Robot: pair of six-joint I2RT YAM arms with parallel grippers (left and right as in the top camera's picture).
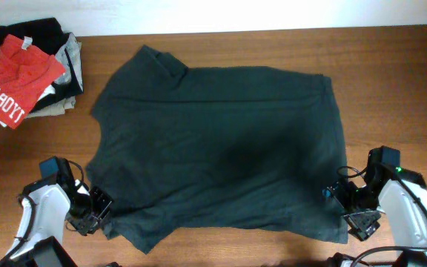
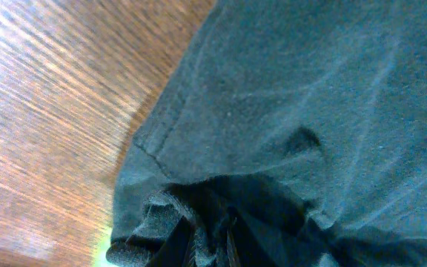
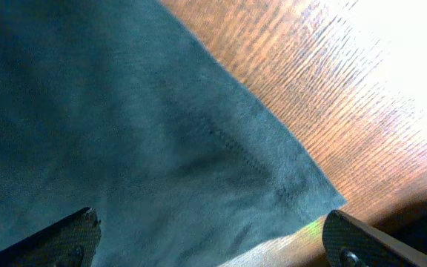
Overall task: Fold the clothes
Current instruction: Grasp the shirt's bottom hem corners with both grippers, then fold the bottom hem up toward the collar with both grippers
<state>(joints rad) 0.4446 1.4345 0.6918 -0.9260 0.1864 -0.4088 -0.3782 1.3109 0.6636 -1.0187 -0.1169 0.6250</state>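
The T-shirt (image 1: 221, 148) lies spread flat, plain side up, across the middle of the table (image 1: 391, 67). The left gripper (image 1: 99, 205) sits at the shirt's near-left corner; in the left wrist view the hem is bunched up at the fingers (image 2: 191, 241), which appear closed on the cloth. The right gripper (image 1: 336, 195) sits at the near-right corner, its fingers (image 3: 69, 237) spread wide, with the hem corner lying between them, unclamped. A red shirt (image 1: 17, 74) tops a pile at the far-left edge, well apart.

Overhead top-down, wrists close on shirt (image 1: 221, 148)
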